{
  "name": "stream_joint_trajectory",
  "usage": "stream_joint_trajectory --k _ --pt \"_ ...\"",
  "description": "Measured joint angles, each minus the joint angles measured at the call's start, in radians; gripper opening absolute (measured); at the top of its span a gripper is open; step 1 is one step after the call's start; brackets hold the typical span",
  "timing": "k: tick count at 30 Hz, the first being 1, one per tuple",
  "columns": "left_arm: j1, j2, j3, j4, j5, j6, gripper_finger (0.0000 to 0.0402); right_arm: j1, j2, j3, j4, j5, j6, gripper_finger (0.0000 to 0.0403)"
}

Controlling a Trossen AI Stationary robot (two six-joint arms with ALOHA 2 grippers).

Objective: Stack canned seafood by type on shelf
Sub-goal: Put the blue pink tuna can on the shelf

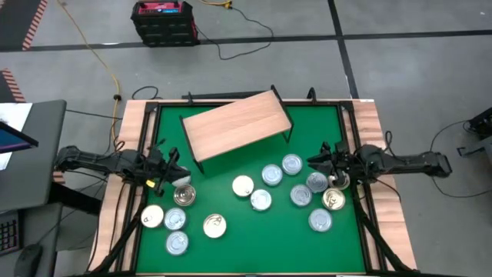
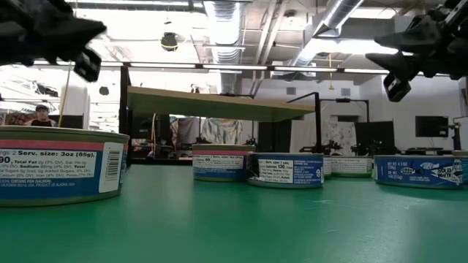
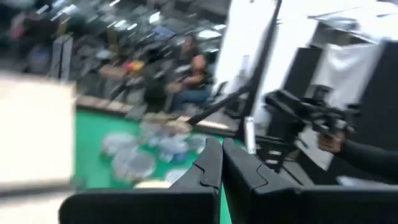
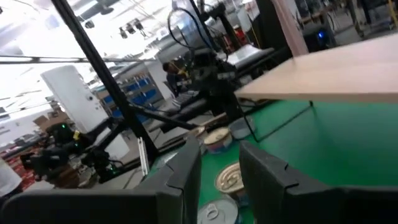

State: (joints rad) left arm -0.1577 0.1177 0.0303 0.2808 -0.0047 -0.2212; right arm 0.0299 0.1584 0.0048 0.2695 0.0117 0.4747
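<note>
**A:** Where does the shelf (image 1: 237, 123) stand?

**B:** On the far half of the green tabletop (image 1: 246, 238), turned slightly askew. It is a light-wood board on thin black legs, and its top carries no tins. In the low view it appears as a pale slab (image 2: 219, 104) raised above and behind the tins.

**A:** And the canned seafood?

**B:** All of it lies on the tabletop, nearer the camera side than the shelf. One cluster (image 1: 296, 188) sits in front of the shelf's right end; it mixes silver lids, one cream-topped tin (image 1: 243, 185) and one gold-lidded tin (image 1: 333, 200). A second group (image 1: 173, 219) lies in front of the shelf's left end, well apart from the first, with a cream-topped tin (image 1: 152, 215) and a gold-lidded tin (image 1: 214, 225) among silver ones.

**A:** The left gripper (image 1: 175, 171)?

**B:** It hangs above the tabletop just off the shelf's left front corner, over the left group. Its fingers (image 3: 208, 168) are pressed together in the left wrist view, with nothing between them.

**A:** The right gripper (image 1: 317, 160)?

**B:** It hangs off the shelf's right end, above the right cluster. In the right wrist view its fingers (image 4: 186, 171) stand partly apart with a clear gap and nothing gripped; the tins show below and beyond them, and the shelf board (image 4: 329, 78) lies ahead.

**A:** Anything past the tabletop?

**B:** A person (image 3: 189, 71) sits in the room behind.
</note>
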Motion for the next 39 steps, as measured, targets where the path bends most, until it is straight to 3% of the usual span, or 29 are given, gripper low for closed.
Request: stream_joint_trajectory --k 2,5,13,21,31,39 --pt "-0.001 0.000 0.000 0.052 0.062 0.036 0.0000 0.048 0.047 0.003 0.055 0.035 -0.013 0.0137" --pt "-0.019 0.000 0.006 0.087 0.074 0.050 0.0000 0.104 0.119 0.033 0.065 0.082 -0.059 0.0137" --pt "-0.128 0.122 0.066 0.075 -0.064 0.137 0.0000 0.135 0.308 0.154 0.102 0.111 -0.124 0.0137" --pt "-0.245 0.379 0.185 0.085 -0.192 0.171 0.0000 0.213 0.635 0.173 0.376 0.111 -0.124 0.0137" --pt "-0.408 0.746 0.399 0.049 -0.327 0.104 0.0000 0.332 0.970 0.433 0.241 0.111 -0.265 0.0137" --pt "-0.522 0.978 0.584 -0.149 -0.462 -0.060 0.0000 0.343 1.195 0.565 0.236 0.118 -0.323 0.0137"
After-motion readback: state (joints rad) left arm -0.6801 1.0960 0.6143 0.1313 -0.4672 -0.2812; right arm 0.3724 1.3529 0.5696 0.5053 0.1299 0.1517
